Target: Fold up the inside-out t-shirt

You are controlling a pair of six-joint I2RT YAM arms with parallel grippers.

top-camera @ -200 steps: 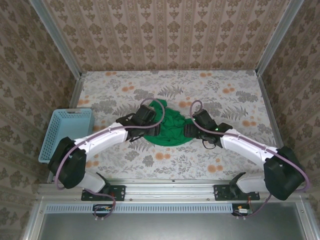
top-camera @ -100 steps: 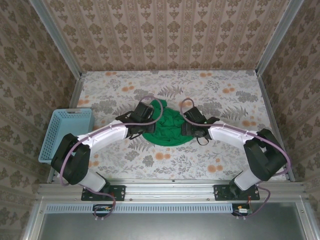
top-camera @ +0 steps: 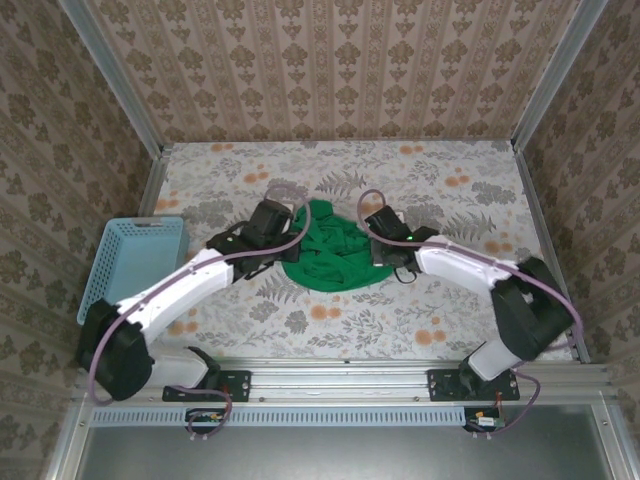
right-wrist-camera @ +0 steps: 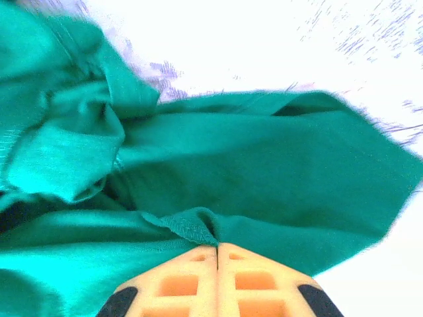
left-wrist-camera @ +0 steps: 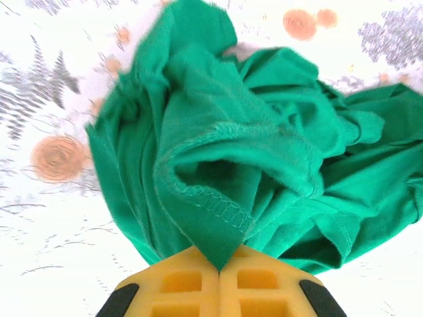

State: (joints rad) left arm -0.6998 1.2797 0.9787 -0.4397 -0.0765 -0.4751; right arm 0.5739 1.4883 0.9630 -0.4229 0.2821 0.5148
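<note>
Top external view, centre: crumpled bright green thin-cloth t-shirt; left gripper, shifted leftward since earlier, and right gripper each clamp its hem.

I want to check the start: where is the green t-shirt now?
In the top view the t-shirt lies crumpled near the table's middle, between the left gripper and the right gripper, each pinching its cloth, right of the blue basket.

The far half of the table lies open left to right. The crumpled t-shirt fills the centre, with the left arm and right arm slanting in from the near corners. A blue basket blocks the left edge.
</note>
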